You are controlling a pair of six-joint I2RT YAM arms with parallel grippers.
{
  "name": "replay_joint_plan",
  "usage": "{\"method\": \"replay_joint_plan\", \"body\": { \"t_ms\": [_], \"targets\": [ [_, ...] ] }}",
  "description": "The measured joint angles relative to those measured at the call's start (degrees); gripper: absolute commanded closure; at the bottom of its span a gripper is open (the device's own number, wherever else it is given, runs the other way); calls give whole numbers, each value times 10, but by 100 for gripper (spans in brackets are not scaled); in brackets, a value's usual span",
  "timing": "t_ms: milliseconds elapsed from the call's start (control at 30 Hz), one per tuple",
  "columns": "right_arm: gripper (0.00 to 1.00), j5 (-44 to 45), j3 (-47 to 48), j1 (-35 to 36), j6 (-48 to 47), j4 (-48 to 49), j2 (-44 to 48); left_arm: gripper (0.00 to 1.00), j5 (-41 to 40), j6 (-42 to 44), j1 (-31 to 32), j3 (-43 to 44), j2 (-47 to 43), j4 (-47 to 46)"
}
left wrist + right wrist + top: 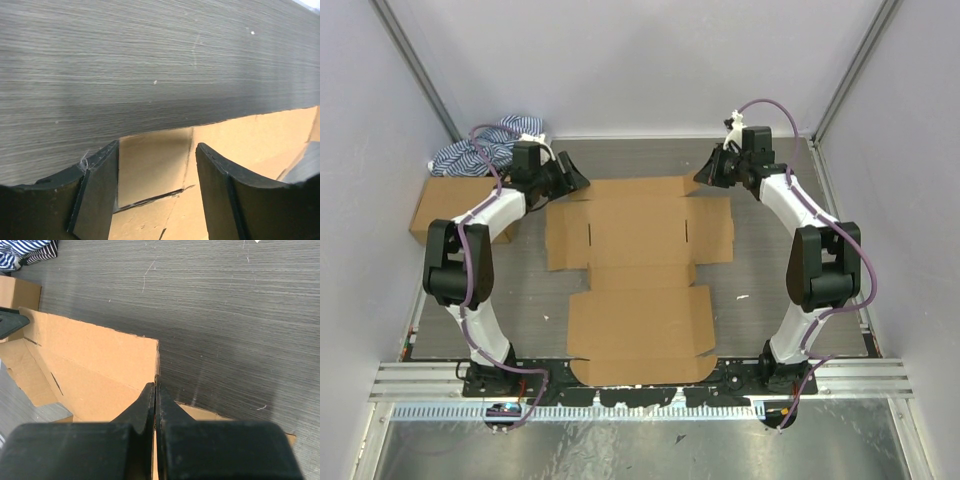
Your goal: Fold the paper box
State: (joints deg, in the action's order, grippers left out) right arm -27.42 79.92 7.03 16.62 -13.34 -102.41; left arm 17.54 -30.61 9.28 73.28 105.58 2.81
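One pincer [156,390] (right) on paper box [95,360]

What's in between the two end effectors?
The far flap of the paper box runs from the left end effector to the right end effector; the top view shows it.

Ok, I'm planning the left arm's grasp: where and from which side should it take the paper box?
Probably the paper box by its far strip's left corner, from the far-left side. It lies as a thin sheet, so only an edge fits between fingers. The left gripper hangs open over that corner, mirroring the right gripper shut on the far right corner.
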Motion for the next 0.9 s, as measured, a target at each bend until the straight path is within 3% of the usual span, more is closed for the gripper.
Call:
{"method": "replay_joint_plan", "body": {
  "t_ms": [367,533,700,900],
  "targets": [
    [99,2,0,0,0,-6,0,48,34,-11,1,-16,-10,-54],
    [99,5,11,0,0,-22,-6,53,40,-12,3,8,-9,-30],
    [99,17,32,2,2,-32,-30,64,33,-9,11,60,18,13],
    [99,43,50,7,3,-40,-81,65,30,-5,24,115,73,71]
  ]
}}
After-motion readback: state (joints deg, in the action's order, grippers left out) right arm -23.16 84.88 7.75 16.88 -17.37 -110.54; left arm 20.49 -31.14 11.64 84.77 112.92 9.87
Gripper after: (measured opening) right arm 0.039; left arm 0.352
